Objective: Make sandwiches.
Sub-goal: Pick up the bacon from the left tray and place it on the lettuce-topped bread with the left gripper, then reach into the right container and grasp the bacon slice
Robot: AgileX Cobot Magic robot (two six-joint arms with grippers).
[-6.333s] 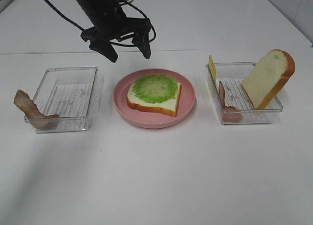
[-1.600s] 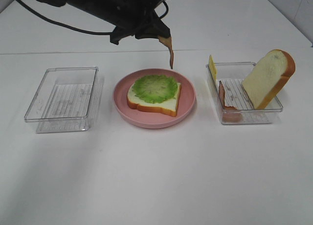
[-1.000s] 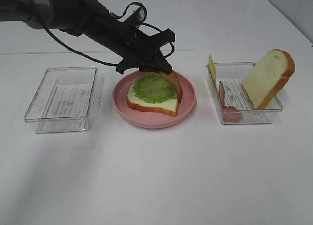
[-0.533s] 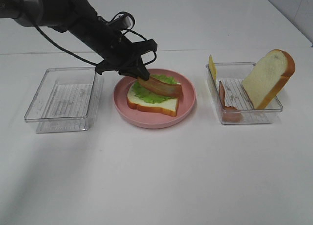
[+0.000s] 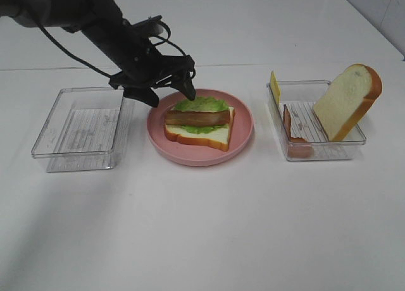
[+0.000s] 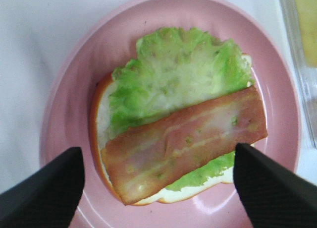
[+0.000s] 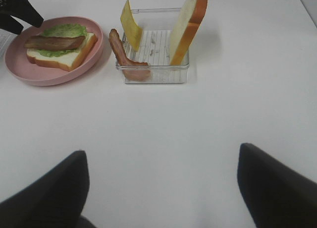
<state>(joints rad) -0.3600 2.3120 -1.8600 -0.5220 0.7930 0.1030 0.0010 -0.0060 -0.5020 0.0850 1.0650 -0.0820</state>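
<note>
Now the left gripper (image 5: 171, 96) has let go: its jaws stand wide and empty just above the pink plate (image 5: 243, 130), and the bacon strip (image 5: 197, 117) lies flat across the lettuce (image 5: 202, 104) on the plate's bread slice (image 5: 209, 136). The cheese (image 5: 274, 86) and the top slice (image 5: 347, 101) likely come next.

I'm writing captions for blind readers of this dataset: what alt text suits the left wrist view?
A brown-red bacon strip lies flat across ruffled green lettuce on a bread slice, on a round pink plate. The dark fingers of the left gripper stand wide apart on either side, touching nothing.
</note>
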